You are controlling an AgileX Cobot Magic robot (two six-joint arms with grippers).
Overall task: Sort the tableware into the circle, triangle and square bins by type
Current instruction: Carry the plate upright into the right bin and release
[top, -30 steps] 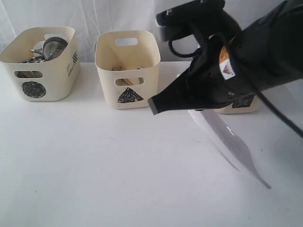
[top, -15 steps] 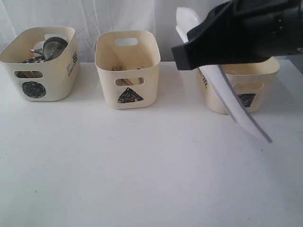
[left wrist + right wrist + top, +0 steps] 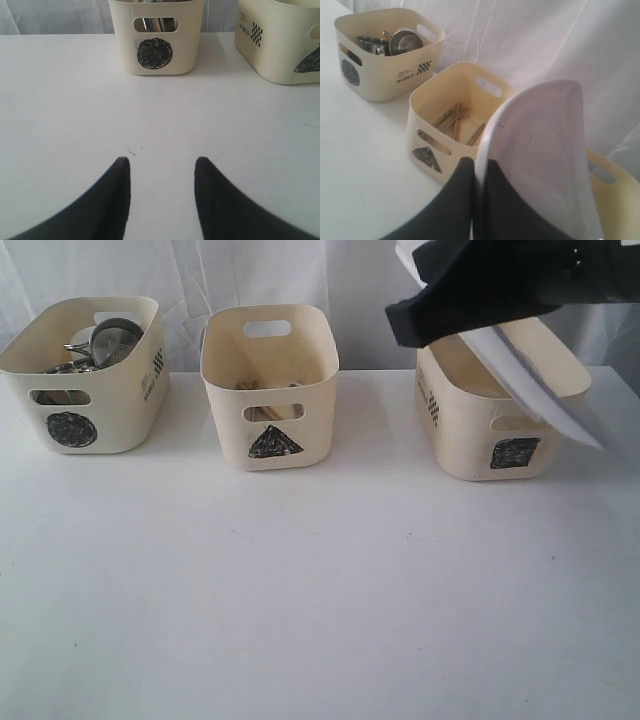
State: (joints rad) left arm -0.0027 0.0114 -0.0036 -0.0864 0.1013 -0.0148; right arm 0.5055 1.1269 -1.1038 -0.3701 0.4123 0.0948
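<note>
My right gripper (image 3: 480,162) is shut on the rim of the large white plate (image 3: 545,150), which hangs tilted over the square bin (image 3: 505,430) in the exterior view, where the plate (image 3: 545,390) slants down to the right under the black gripper (image 3: 440,315). The circle bin (image 3: 80,380) at the left holds steel mugs (image 3: 115,340) and other steel ware. The triangle bin (image 3: 270,385) in the middle holds wooden chopsticks (image 3: 455,120). My left gripper (image 3: 161,162) stands open low over bare table, facing the circle bin (image 3: 156,40).
A white cloth backdrop (image 3: 250,275) hangs right behind the three bins. The white table (image 3: 300,590) stretches in front of them. The square bin's rim (image 3: 615,180) shows behind the plate in the right wrist view.
My right arm has lifted the white plate up and back, from in front of the square bin to above it. The left gripper and the bins have not moved.
</note>
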